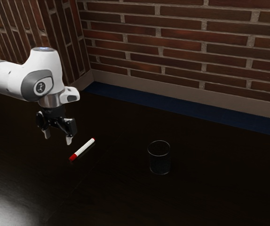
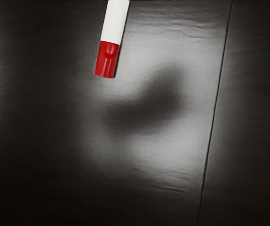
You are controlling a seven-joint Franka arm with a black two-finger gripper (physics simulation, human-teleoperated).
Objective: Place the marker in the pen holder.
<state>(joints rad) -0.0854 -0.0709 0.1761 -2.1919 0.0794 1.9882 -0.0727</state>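
Hovering above the table [image 1: 125, 202] in the exterior view, my tool [image 1: 58, 137] has its two fingers spread wide, with nothing between them. Near it, toward the exterior view's right, the marker [image 1: 84, 148] lies flat on the table, white-barrelled, its red cap [image 1: 73, 157] toward the viewer. Well apart from my tool, farther to the exterior view's right than the marker, the clear pen holder [image 1: 159, 159] stands upright.

Looking down from my tool in the wrist view, I see the marker's capped end and part of its barrel on the table below, apart from a thin dark seam [image 2: 213, 117].
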